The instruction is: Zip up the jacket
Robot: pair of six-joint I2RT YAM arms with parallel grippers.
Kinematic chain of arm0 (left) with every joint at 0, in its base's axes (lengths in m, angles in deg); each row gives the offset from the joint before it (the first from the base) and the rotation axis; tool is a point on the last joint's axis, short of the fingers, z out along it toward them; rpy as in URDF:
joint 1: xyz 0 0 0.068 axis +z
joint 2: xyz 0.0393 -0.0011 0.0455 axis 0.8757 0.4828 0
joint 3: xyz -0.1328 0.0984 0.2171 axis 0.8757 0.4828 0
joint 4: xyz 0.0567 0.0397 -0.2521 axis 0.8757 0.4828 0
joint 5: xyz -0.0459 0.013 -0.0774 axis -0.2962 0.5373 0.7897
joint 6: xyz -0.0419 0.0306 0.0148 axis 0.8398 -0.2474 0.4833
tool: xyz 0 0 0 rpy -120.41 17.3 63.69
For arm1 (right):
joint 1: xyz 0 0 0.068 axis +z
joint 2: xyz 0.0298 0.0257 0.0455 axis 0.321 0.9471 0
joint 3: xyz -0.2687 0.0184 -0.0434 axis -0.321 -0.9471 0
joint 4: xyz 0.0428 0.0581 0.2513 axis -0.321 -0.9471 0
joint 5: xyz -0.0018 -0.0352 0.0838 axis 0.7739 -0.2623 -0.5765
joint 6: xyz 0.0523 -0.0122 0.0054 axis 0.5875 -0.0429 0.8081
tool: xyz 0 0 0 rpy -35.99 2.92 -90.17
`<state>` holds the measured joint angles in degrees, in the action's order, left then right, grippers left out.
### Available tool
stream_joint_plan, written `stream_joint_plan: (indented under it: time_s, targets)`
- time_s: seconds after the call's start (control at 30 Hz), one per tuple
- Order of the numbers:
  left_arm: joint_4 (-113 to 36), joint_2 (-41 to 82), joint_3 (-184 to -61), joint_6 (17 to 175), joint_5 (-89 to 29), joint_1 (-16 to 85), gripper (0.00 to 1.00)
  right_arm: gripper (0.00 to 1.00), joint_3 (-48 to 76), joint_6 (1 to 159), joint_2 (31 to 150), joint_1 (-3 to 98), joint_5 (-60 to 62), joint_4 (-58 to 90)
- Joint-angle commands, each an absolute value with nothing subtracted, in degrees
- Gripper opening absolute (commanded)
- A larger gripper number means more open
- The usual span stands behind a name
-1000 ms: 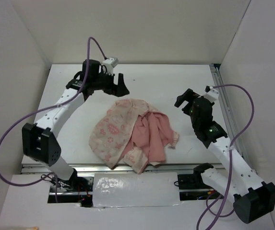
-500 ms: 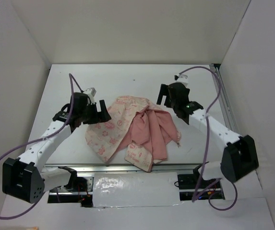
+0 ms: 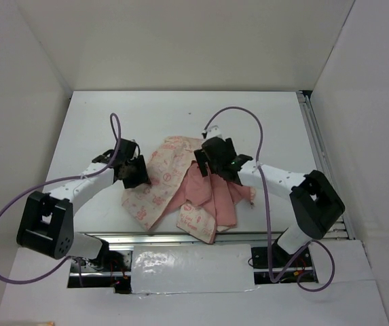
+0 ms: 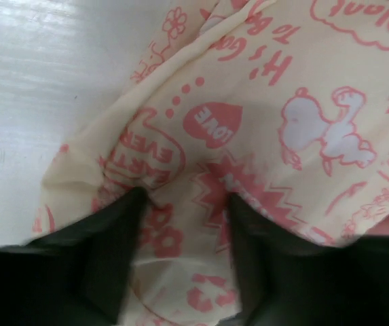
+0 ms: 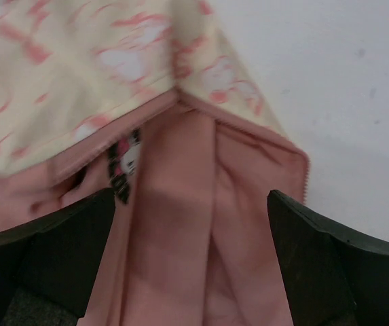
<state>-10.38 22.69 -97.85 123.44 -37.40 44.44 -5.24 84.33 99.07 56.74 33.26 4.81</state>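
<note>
While both arms reach fwd from near edge, L gripper (image 4: 184, 198) presses on jacket's (image 3: 174, 187) printed flap, fingers apart w/ fabric bunched between. R gripper (image 5: 191, 204) spread wide over pink lining. Jacket crumpled, unzipped, mid-table (image 3: 248, 115).

Lab test cell: white walls (image 3: 180, 41), table (image 3: 262, 112)
</note>
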Motion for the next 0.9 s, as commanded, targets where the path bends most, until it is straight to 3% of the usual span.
stream_joint_plan:
  time_s: [0.0,0.1,0.33,0.5,0.6,0.7,0.77,0.8,0.87]
  targets:
    - [-13.9,26.1,-98.4,121.5,-35.4,44.2,0.56,1.00,-6.9,74.0,96.9,60.1,33.0,11.3]
    - [-13.4,27.9,-99.8,121.7,-36.8,44.3,0.00,1.00,-5.3,71.0,98.5,62.0,29.1,11.2]
    - [-17.0,19.7,-99.3,119.6,-37.6,43.3,0.00,0.95,1.8,69.7,106.4,63.6,37.0,16.0]
    - [-20.8,10.0,-98.6,115.7,-37.6,43.1,0.00,0.82,9.2,68.4,112.5,62.3,39.7,20.2]
    - [-21.9,6.1,-99.6,113.8,-37.7,43.3,0.00,0.65,11.3,68.5,113.8,61.4,38.0,21.8]
    - [-21.8,4.0,-102.4,112.1,-37.7,43.5,0.00,0.42,11.8,68.2,113.1,60.5,33.5,23.8]
    - [-21.9,3.2,-104.2,110.4,-39.7,43.6,0.00,0.20,11.9,68.0,111.8,59.8,31.3,23.9]
    - [-22.0,2.8,-106.4,109.9,-40.2,43.6,0.00,0.00,11.7,67.9,109.9,59.5,30.4,24.3]
    - [-22.0,2.3,-108.9,107.7,-40.6,43.6,0.00,0.00,9.1,67.7,106.9,59.5,31.4,26.2]
